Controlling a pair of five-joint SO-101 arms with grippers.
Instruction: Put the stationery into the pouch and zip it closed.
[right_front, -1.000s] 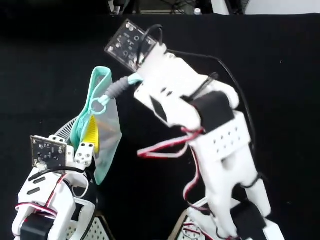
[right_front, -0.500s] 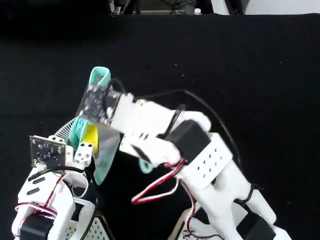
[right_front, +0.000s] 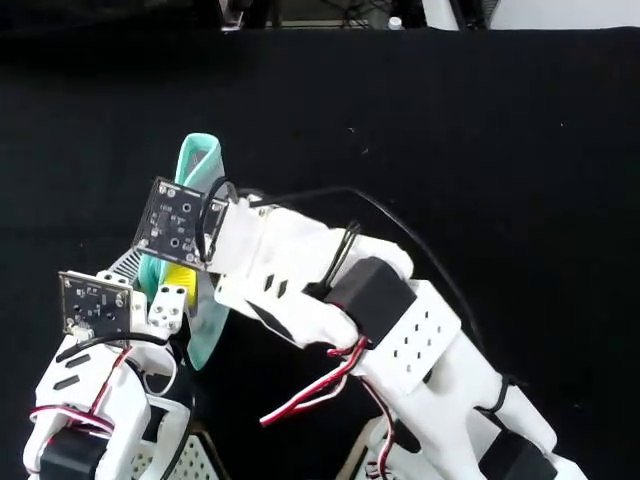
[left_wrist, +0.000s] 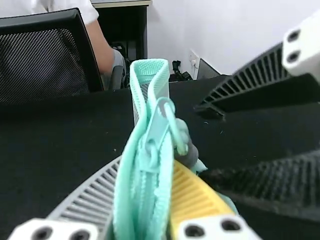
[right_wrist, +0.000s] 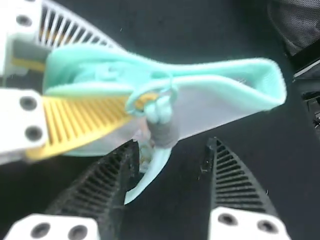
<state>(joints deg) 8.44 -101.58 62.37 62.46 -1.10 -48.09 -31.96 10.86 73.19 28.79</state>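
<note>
In the high view, a mint-green fabric pouch (right_front: 203, 165) with translucent sides is held on edge over the black table cloth (right_front: 500, 150). It is clamped between the yellow ribbed finger (right_front: 181, 278) and the grey ribbed finger (right_front: 126, 262) of the left gripper (right_front: 155, 272), and its looped far end is seen beyond the fingertips. The white right arm (right_front: 400, 330) is laid across from the other side, and its wrist camera board (right_front: 178, 222) is placed right over the pouch, just ahead of the left gripper, so what lies beneath it is hidden. In the left wrist view, the pouch is seen pinched upright between the two fingers, zipper edge uppermost. A mint ring-shaped zipper pull (left_wrist: 168, 120) and a grey rubber tab (left_wrist: 186, 146) are hung just past the yellow finger's tip. The right gripper (left_wrist: 202, 142) is set at the yellow finger's side, its two black ribbed fingers (left_wrist: 250, 85) spread apart with the tab near the gap at their tips. In the right wrist view, the jaws are shown wide apart and holding nothing. The grey tab is found just beyond the fingertips, roughly centred between them, and a mint cord tail (right_wrist: 150, 172) is hung from it into the gap, close beside one finger. Whether the tail touches that finger cannot be told.
</note>
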